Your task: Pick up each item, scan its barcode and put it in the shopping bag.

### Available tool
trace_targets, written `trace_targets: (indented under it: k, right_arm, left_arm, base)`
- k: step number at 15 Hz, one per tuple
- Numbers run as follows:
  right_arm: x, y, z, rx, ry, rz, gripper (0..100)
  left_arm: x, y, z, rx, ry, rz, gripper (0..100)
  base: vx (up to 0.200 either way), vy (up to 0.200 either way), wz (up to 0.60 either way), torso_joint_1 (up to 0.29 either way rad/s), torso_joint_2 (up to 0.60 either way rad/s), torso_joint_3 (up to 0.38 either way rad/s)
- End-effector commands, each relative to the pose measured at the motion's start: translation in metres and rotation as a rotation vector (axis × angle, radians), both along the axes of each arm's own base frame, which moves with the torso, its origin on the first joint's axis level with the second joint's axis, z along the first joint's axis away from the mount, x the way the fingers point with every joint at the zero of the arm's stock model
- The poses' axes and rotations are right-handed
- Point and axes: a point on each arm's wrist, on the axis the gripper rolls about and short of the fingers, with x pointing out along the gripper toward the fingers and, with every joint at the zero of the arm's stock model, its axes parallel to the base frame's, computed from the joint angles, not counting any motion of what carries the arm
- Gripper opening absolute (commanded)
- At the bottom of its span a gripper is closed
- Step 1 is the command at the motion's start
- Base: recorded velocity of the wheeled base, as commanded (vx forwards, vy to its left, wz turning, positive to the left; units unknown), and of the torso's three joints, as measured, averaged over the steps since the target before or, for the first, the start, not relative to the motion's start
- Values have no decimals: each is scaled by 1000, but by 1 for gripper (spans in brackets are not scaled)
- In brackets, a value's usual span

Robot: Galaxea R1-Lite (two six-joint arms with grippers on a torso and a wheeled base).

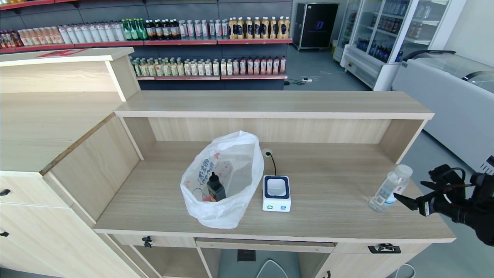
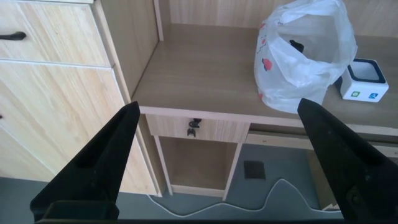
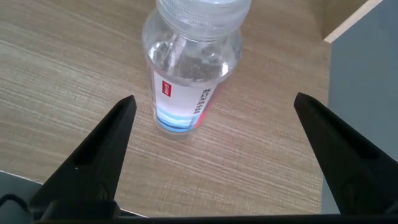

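At a shop counter (image 1: pixel 332 216), the pick-up of what appears to be the last loose item is in hand. The white bag (image 1: pixel 227 162) sits open at mid-counter, with 1 dark bottle (image 1: pixel 215 188) already inside and perhaps something red under it, though the folds hide that. The scanner (image 1: pixel 276 193) stands just beside the bag on its right, window up.

A clear water bottle (image 1: pixel 389 189), white-capped and upright, stands near the counter's right end, well apart from the scanner. The right gripper (image 1: pixel 409 192) hovers just beside it, fingers spread wide and holding nothing. In the wrist view the bottle (image 3: pixel 193 68) sits centred ahead of the fingertips. The left gripper (image 2: pixel 217 104), also wide open and empty, hangs before the counter's left front, away from the bag (image 2: pixel 305 56).

The next move likely calls for the right arm to advance until both fingers flank the bottle's body, then close firmly. The label would then face the scanner.
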Motion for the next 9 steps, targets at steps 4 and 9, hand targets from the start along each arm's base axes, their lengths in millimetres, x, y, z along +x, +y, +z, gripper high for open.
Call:
trace_targets:
  k: [4,9]
  right_arm:
    - [10,3,-20,1,0,21,100]
    - [23,18,-26,59,-45,47,100]
  left_arm:
    - [0,0,0,-1,-1,1,100]
    - [0,0,0,-1,0,0,100]
  base:
    - [0,0,0,0,0,0]
    - [0,0,0,0,0,0]
